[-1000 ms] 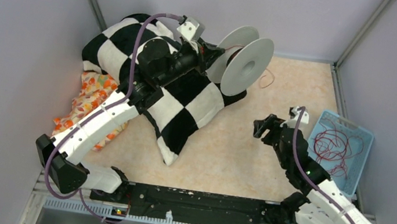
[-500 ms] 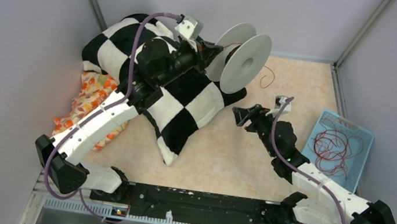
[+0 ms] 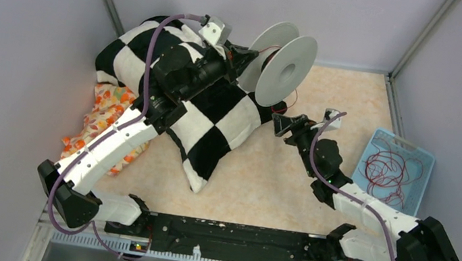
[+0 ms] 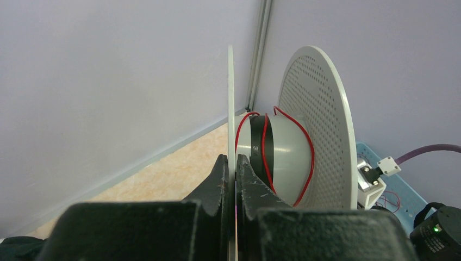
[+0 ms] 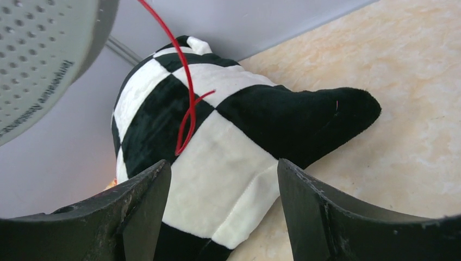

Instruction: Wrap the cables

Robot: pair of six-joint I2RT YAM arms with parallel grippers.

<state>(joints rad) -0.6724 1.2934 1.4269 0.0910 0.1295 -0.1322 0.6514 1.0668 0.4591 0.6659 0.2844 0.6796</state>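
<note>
A pale grey spool (image 3: 286,68) is held up at the back, tilted. My left gripper (image 3: 245,56) is shut on its near flange; in the left wrist view the fingertips (image 4: 235,163) pinch the thin disc edge-on. A few loose turns of red cable (image 4: 312,152) lie around the hub (image 4: 285,155). One red strand (image 5: 187,92) hangs down from the spool in front of the pillow. My right gripper (image 3: 281,125) is open and empty just below the spool; in its wrist view (image 5: 223,168) the strand hangs ahead of the jaws, apart from them. More cables (image 3: 388,170) lie in the basket.
A black-and-white checked pillow (image 3: 215,125) lies under my left arm, its corner (image 5: 326,117) pointing right. An orange patterned cloth (image 3: 104,113) lies at the left. A blue basket (image 3: 402,139) stands against the right wall. Walls close in on three sides.
My right arm has swung left from beside the basket to just under the spool, jaws opening a little wider. The left arm has raised the spool slightly.
</note>
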